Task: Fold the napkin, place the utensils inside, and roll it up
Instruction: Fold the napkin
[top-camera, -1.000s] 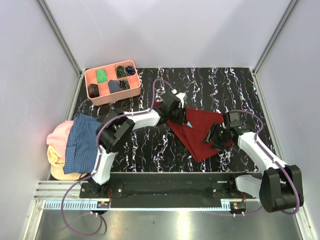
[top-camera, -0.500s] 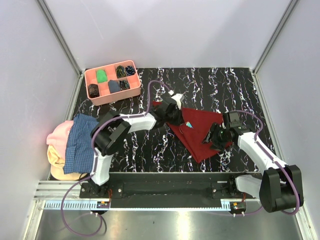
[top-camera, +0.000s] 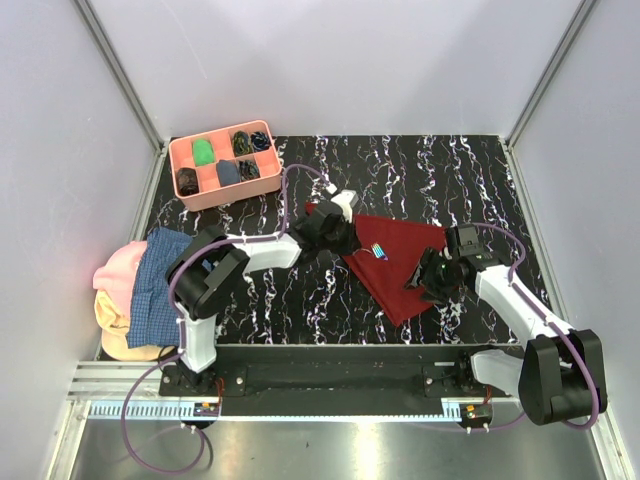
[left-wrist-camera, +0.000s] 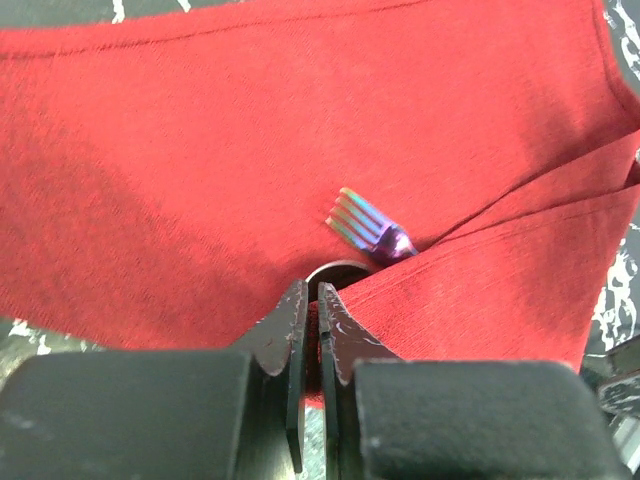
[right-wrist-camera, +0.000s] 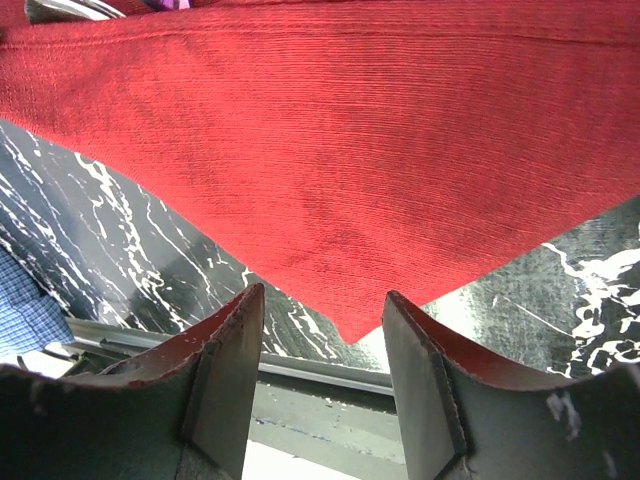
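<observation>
The dark red napkin (top-camera: 400, 262) lies folded into a triangle right of the table's centre, its point toward the arms. My left gripper (top-camera: 342, 240) (left-wrist-camera: 312, 295) is at its left edge, shut on the edge of the upper flap (left-wrist-camera: 480, 290). Just beyond the fingertips the utensils (top-camera: 380, 251) poke out from under that flap: a teal-purple fork (left-wrist-camera: 368, 226) and the rim of a spoon (left-wrist-camera: 340, 270). My right gripper (top-camera: 432, 278) (right-wrist-camera: 325, 330) stands open at the napkin's right side, with the cloth's corner (right-wrist-camera: 345, 325) between its fingers, untouched.
A salmon compartment tray (top-camera: 230, 193) with small items sits at the back left. A blue checked cloth (top-camera: 160, 285) lies over pink cloth (top-camera: 115, 268) at the left edge. Grey walls enclose the black marbled table (top-camera: 300, 290).
My left gripper closed on the napkin's flap edge and drew back to the left, uncovering more of the fork. The right arm stayed where it was.
</observation>
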